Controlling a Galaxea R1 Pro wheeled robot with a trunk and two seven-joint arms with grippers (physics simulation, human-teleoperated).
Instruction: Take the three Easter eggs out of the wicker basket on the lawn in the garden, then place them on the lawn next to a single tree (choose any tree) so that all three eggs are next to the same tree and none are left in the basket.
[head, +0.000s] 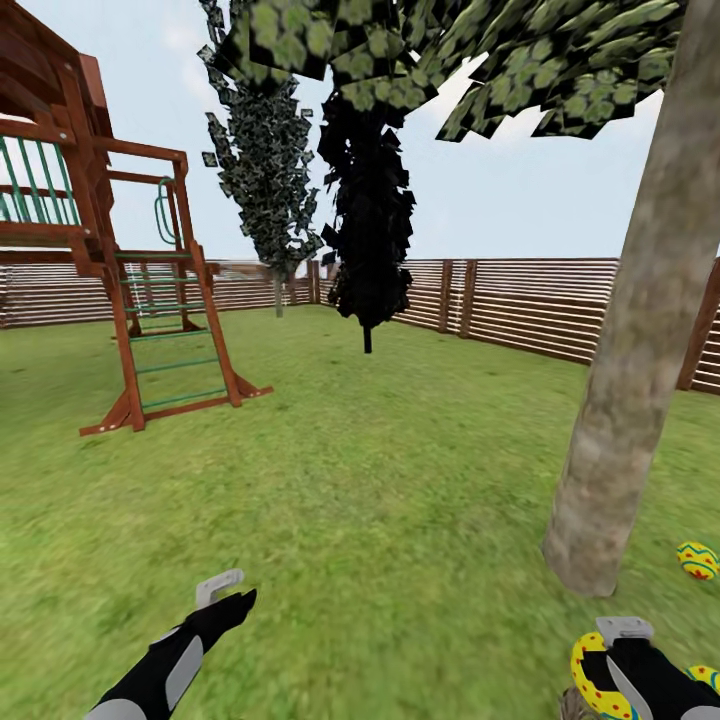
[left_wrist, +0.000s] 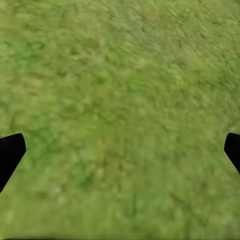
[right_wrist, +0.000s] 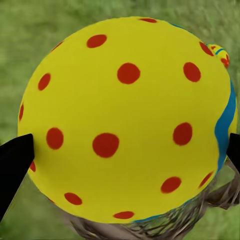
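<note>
The left gripper at seven o'clock hangs spread wide and empty over the lawn. At five o'clock the right gripper clasps an Easter egg above the wicker basket. Best lift it straight up clear of the rim, then carry it toward the tree at three o'clock, beside the egg on the grass.
</note>
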